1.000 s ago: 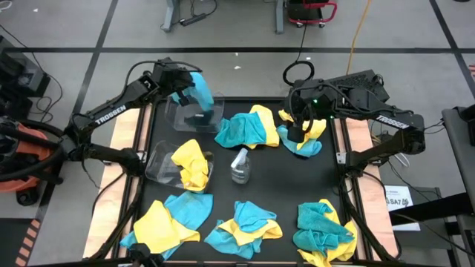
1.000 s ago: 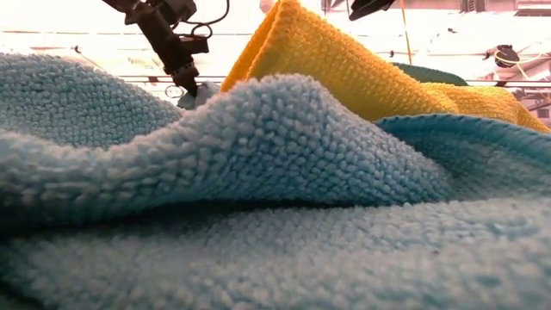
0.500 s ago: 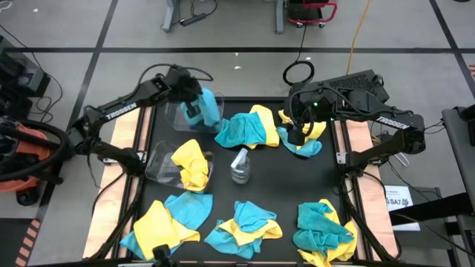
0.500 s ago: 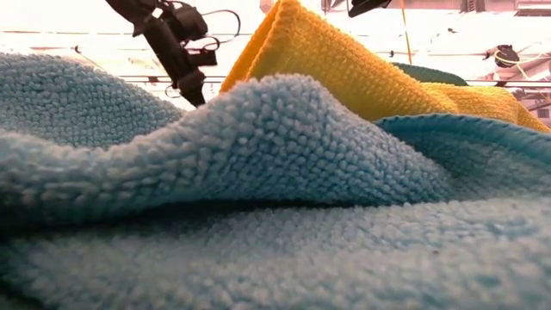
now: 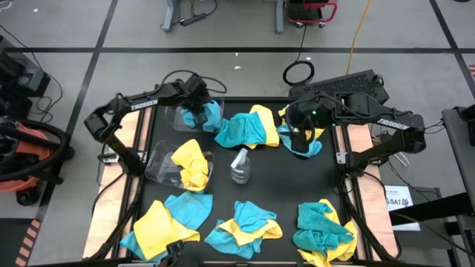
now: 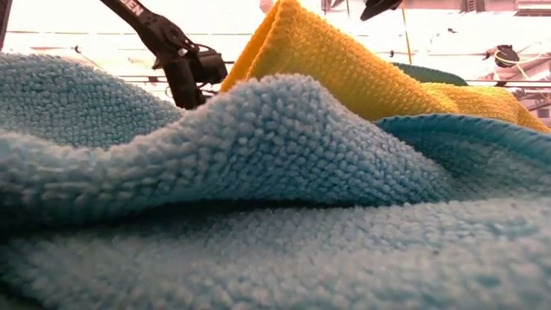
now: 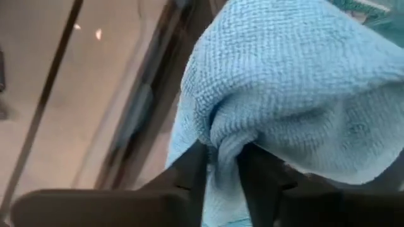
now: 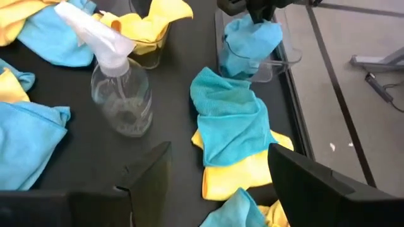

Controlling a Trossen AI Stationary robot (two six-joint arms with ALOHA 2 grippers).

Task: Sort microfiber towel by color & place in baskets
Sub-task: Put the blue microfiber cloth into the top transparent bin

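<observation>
left gripper | jaws narrowly parted, blue towel bunched between and hanging below, over far basket | right gripper | jaws wide, empty, above blue-yellow heap | left arm nearer baskets; yellow towel in near basket

The low view is almost wholly blocked by a blue towel lying right against the lens, with a yellow towel behind it; the table and both tubs are hidden there. In that view the left gripper dips behind the blue towel's fold, its fingertips out of sight. From above, the far-left tub is largely covered by the left arm and a blue cloth. The near towels are almost wholly in view.
</observation>
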